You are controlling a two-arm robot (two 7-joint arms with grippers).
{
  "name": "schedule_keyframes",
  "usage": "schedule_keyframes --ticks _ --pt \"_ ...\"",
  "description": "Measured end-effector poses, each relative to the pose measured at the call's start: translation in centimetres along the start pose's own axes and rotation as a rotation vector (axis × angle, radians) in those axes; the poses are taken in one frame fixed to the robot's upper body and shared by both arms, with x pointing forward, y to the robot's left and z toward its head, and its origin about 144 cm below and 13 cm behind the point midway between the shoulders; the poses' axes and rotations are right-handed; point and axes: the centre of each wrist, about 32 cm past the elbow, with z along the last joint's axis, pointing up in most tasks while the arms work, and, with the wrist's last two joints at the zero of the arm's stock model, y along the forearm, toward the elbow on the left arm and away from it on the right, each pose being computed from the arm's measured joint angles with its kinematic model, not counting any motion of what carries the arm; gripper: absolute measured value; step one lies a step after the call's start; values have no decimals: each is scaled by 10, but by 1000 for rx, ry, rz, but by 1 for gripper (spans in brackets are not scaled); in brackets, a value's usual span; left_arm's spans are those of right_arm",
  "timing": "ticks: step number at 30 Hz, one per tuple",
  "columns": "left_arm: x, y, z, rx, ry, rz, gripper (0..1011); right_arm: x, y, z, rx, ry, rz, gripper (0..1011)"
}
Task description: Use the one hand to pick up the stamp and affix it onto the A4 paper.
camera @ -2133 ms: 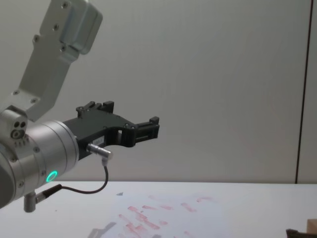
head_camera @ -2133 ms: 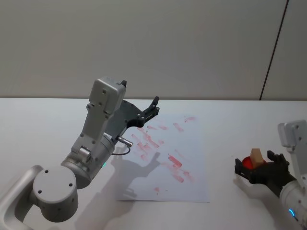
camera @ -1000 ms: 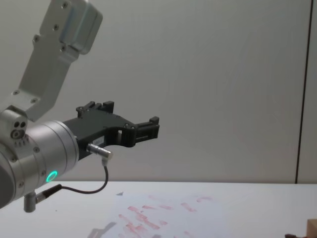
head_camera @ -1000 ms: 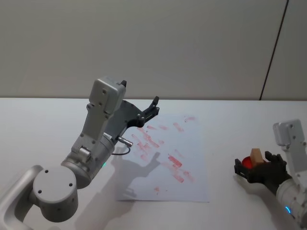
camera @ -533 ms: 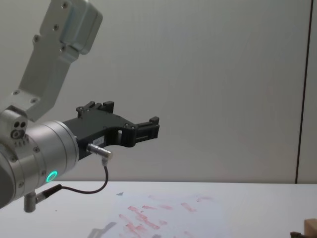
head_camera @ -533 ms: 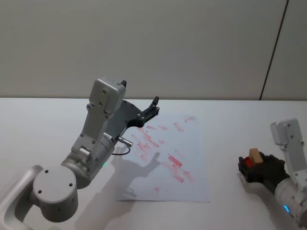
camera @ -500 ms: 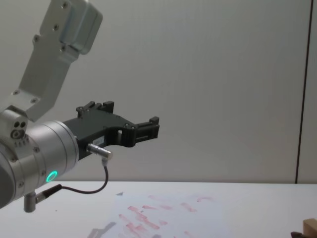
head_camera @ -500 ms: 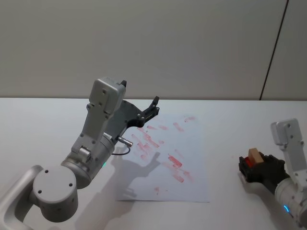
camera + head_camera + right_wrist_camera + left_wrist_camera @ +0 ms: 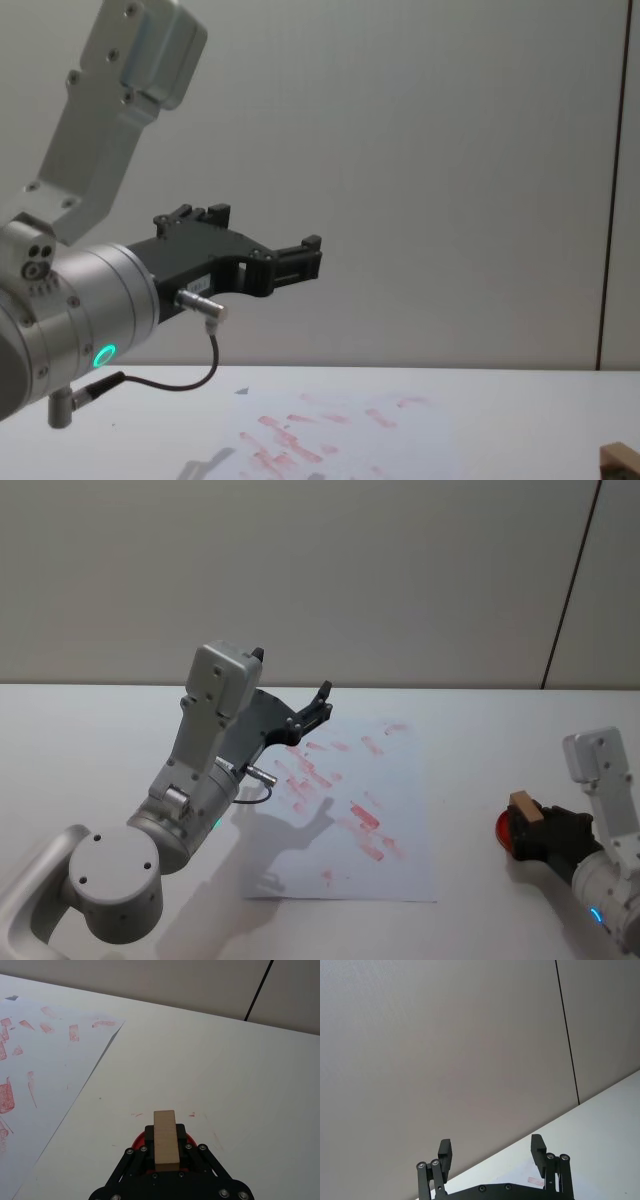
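Closure of the right gripper is complete: its fingers, spread wide two seconds ago, now clamp the wooden stamp from both sides over the red ink pad, on the table well to the right of the A4 paper. Whether the stamp has left the pad cannot be told. Judged status: grasp done; lift and carry leftward to the paper remain. Left gripper hangs parked above the sheet's far left corner, fingers apart

L gripper raised above A4 paper; stamp at btm-right edge.
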Motion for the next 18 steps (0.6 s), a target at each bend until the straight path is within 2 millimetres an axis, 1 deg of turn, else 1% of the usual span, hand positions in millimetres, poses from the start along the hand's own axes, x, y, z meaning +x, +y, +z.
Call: schedule_keyframes --ticks 10,18 --pt "0 0 0 0 0 0 1003 1 0 2 23 -8 7 220" --pt "0 0 0 0 0 0 1003 1 3 14 104 -33 49 221"
